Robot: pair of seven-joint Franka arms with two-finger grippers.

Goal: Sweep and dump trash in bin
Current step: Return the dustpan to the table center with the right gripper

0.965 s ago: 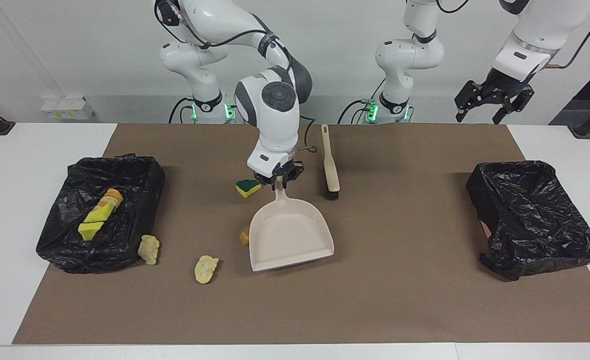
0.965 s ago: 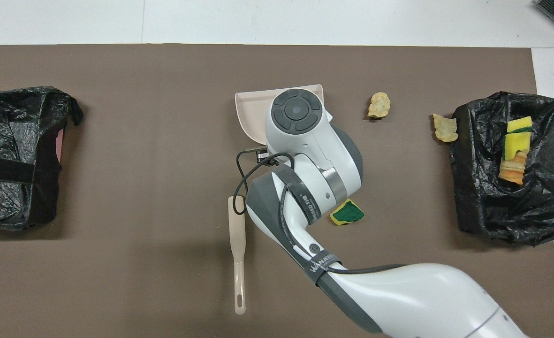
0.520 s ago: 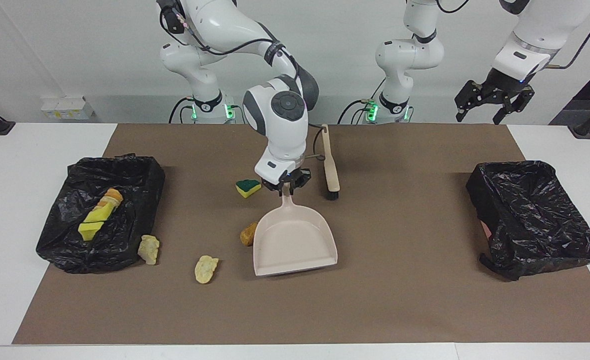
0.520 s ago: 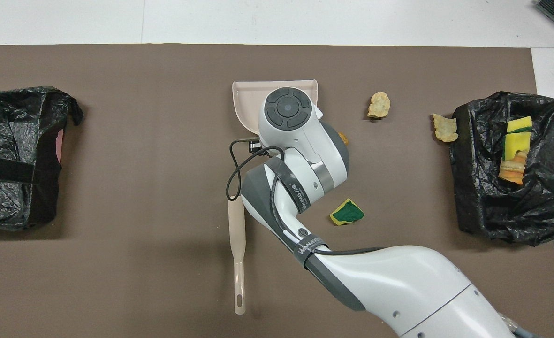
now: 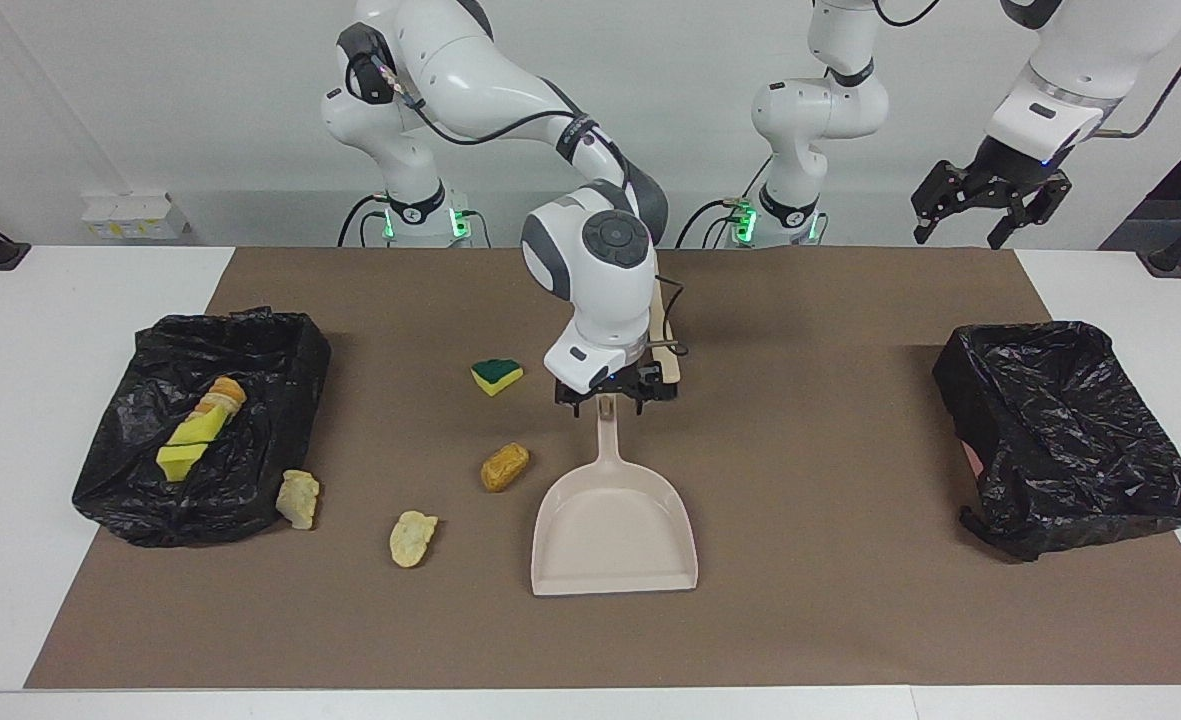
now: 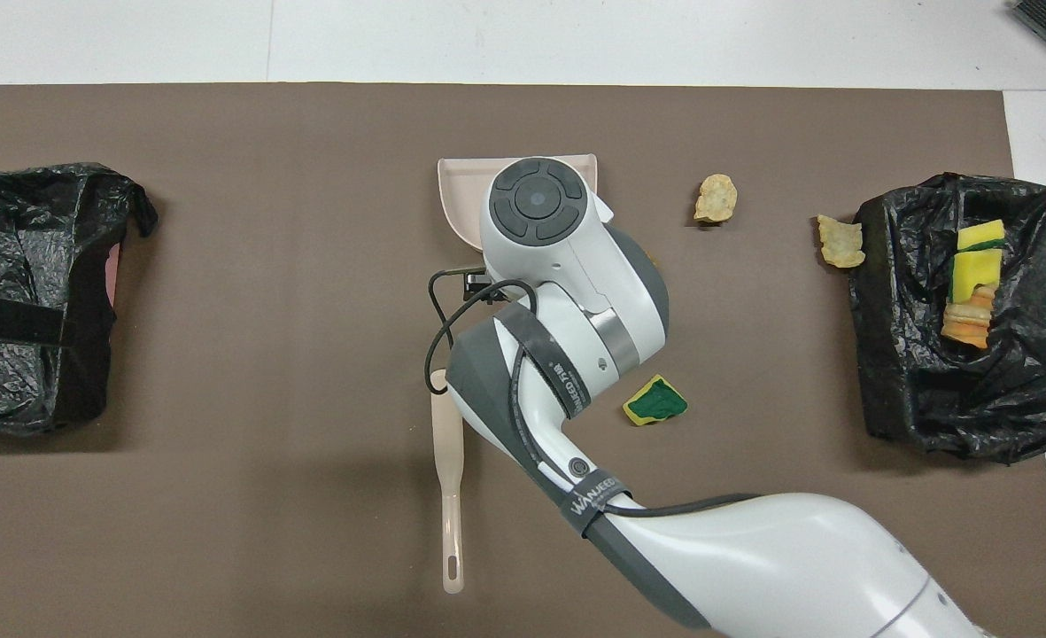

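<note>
trash (image 5: pixel 504 467) beside right gripper (image 5: pixel 607 398)

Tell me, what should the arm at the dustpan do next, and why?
Probably lift the right gripper straight up off the handle of the dustpan. It looks open there, the dustpan lies flat and empty on the mat, and the brush beside it is untouched while scraps like the brown chunk lie unswept. The left gripper waits open at its end.

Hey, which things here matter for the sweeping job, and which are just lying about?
Job: dustpan, brush, sponge wedge, orange-brown chunk, tan chunk, second tan chunk, bin holding scraps.
Lying about: second lined bin, white box by the wall.
</note>
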